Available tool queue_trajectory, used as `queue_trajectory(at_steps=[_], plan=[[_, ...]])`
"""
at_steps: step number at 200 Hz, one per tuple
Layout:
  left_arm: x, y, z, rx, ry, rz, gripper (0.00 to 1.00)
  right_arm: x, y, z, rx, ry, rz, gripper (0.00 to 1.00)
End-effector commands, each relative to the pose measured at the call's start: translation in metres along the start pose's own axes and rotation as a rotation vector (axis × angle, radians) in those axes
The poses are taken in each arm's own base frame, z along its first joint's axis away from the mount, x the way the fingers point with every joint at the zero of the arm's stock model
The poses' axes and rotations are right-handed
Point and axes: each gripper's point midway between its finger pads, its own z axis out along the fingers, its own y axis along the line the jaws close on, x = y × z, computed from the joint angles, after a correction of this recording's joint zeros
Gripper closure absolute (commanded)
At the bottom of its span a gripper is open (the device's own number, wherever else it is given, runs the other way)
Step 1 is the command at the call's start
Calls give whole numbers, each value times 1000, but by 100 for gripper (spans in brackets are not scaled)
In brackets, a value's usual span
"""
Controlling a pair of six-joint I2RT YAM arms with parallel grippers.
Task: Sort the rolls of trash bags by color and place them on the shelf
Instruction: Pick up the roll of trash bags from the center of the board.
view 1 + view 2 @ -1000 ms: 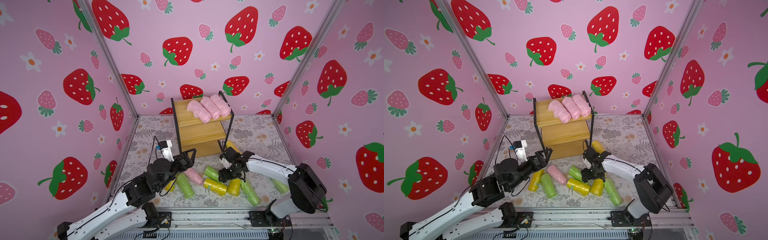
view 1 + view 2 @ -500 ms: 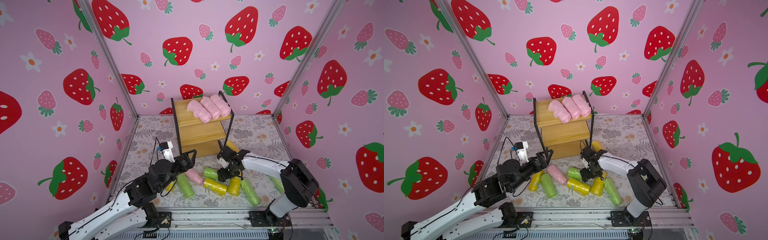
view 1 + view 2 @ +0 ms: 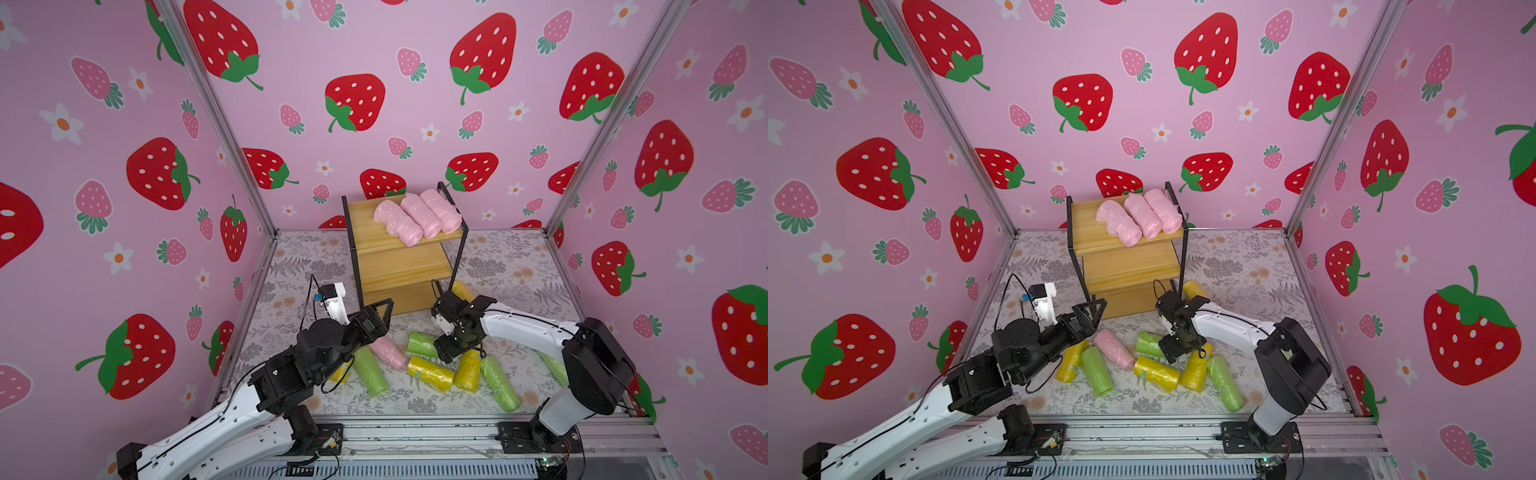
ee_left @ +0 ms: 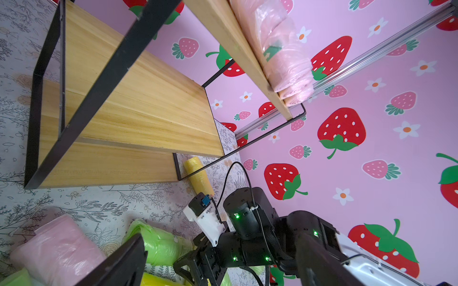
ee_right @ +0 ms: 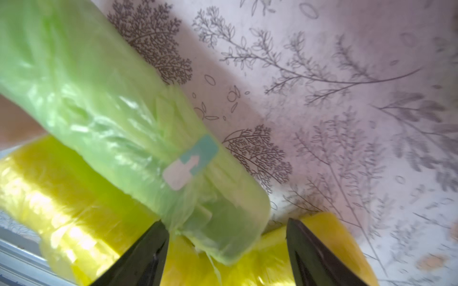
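The shelf [image 3: 399,266] stands at the back with three pink rolls [image 3: 415,216] on its top tier. On the floor in front lie a pink roll [image 3: 390,353] and several yellow [image 3: 430,372] and green [image 3: 370,372] rolls. My right gripper [image 3: 444,353] points down over a green roll [image 3: 419,344]. In the right wrist view its open jaws [image 5: 225,247] straddle the end of that green roll [image 5: 124,118], with yellow rolls [image 5: 62,198] underneath. My left gripper [image 3: 378,309] hovers open and empty above the floor pink roll [image 4: 57,250], facing the shelf [image 4: 138,104].
A yellow roll [image 3: 461,289] lies against the shelf's right foot. Another green roll [image 3: 552,368] rests behind the right arm near the right wall. A yellow roll [image 3: 340,374] is partly hidden under the left arm. The shelf's two lower tiers hold nothing.
My right gripper has shifted a little to the left and stayed low over the green roll's end. The left gripper has stayed nearly still.
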Motion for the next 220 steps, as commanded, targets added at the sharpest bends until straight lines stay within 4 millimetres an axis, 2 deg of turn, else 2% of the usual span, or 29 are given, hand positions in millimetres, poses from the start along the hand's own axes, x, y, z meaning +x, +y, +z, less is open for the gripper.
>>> queue_trajectory(at_steps=[1, 24, 55, 59, 118, 144, 181, 205, 213, 220], plan=[[-1, -4, 1, 25, -8, 2, 2, -1, -12, -12, 75, -9, -76, 20], [0, -5, 2, 25, -4, 3, 2, -5, -11, -8, 75, -14, -131, 21], [0, -4, 2, 23, -7, 5, 2, -11, 5, -7, -14, -33, -191, 21], [-1, -4, 1, 23, -7, 5, 2, -18, 7, -7, -23, -59, -194, 21], [0, -1, 1, 18, -9, 7, 1, -39, 18, 2, -58, -71, -240, 22], [0, -1, 1, 16, -9, 12, 1, -37, 22, 15, -80, -32, -238, 23], [1, 1, 1, 3, -5, 23, 0, -23, 23, 32, -96, 16, -166, 28], [5, 3, 4, -3, 6, 27, 0, -23, 23, 31, -95, -4, -109, 38], [6, 3, 5, -2, 12, 28, 0, -24, 22, 29, -89, -16, -95, 47], [6, 2, 6, -1, 17, 32, 0, -25, 20, 25, -80, -25, -80, 61]])
